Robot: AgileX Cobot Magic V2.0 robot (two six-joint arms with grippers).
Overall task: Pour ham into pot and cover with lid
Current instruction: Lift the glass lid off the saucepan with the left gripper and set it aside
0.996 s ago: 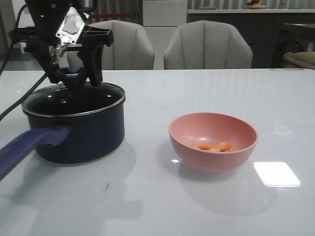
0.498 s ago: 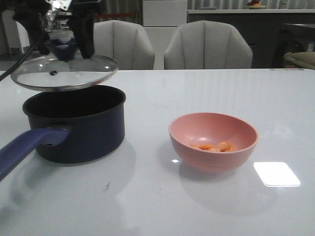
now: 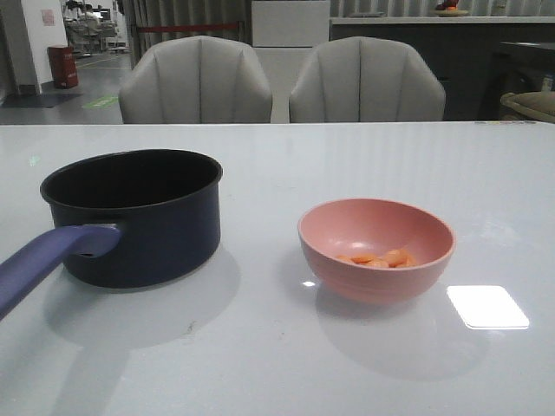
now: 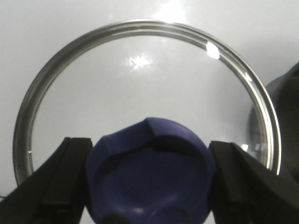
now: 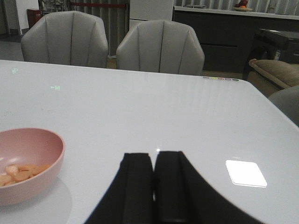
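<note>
The navy pot stands uncovered on the left of the table, its purple-blue handle toward the front left. Orange-pink ham chunks lie in the pink bowl to its right; they also show in the right wrist view as ham in the bowl. In the left wrist view my left gripper is shut on the blue knob of the glass lid, held above the table with the pot's edge beside it. My right gripper is shut and empty, to the right of the bowl.
Two grey chairs stand behind the white table. A bright light patch reflects on the tabletop right of the bowl. Neither arm shows in the front view.
The left gripper lifted the lid off the pot and carried it up and out of the front view. The pot now stands uncovered. The bowl has not moved.
</note>
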